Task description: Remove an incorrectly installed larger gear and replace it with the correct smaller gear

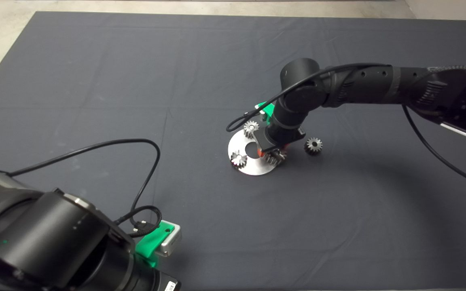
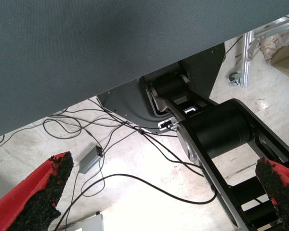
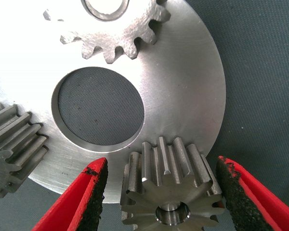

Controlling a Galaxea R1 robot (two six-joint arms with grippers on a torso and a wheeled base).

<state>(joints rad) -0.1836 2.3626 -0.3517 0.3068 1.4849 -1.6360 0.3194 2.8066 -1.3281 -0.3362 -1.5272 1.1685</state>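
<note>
Right wrist view puts the right gripper [image 3: 160,192] directly over the larger gear [image 3: 171,185], its red fingers spread wide, one black pad on either side of the teeth with a small gap on each side, so nothing is held yet. The gear stands at the rim of the round metal plate [image 3: 183,86], on the side nearest the gripper. To my eye this is the first step, taking out the wrong gear: the fingers need to close squarely on the long teeth and then lift straight up, since the gear looks to be seated on the plate.

Two small silver gears [image 1: 239,158] sit on the same plate beyond its centre hole [image 3: 98,106], clear of the fingers, though a slanted lift could drag the plate. The smaller gear [image 1: 313,145], the dark one, lies on the mat [image 1: 95,81] just off to the outer side of the gripper, near the plate but apart from it, waiting its turn.

The left gripper [image 2: 159,192] is parked at the table's near left corner, fingers wide, holding nothing.
</note>
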